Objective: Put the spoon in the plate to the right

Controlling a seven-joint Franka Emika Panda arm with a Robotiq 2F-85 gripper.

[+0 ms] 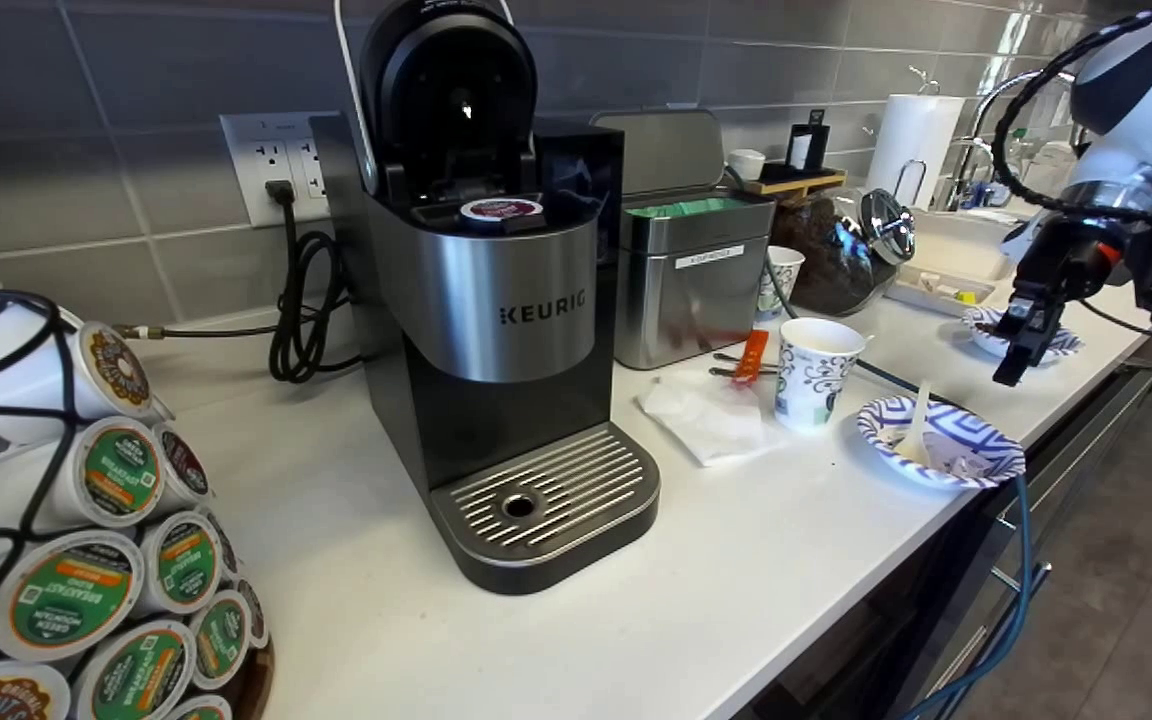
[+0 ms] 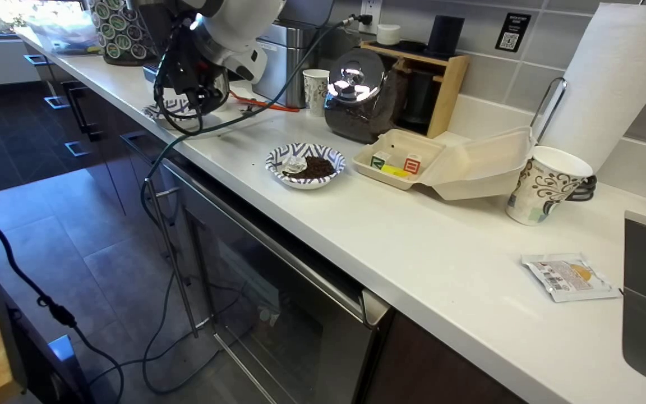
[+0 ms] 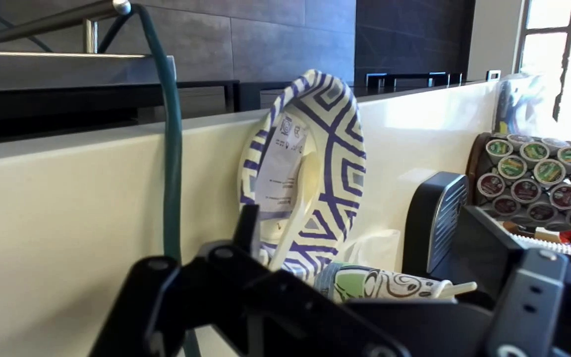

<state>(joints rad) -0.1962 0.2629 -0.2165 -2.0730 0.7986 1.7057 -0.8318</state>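
The spoon (image 3: 295,223) lies tilted in the left plate (image 3: 342,163), its handle slanting up past the rim, well apart from the pincer (image 3: 397,243), which stands spread wide and seemingly empty. The spoon should prove light, rather stiff and slightly slippery (plastic, by the look of it); the handle's raised end is probably the best hold, since pressing lower could tip the plate. Counted: two blue-patterned plates, the right plate (image 2: 300,149) being the likely goal; one sure spoon, a pale stick (image 3: 464,287) in the near cup (image 1: 816,380) being too hidden to judge; and, on the counter (image 1: 736,570), two more cups, the canister cup (image 2: 315,92) and the far-right cup (image 2: 544,188).
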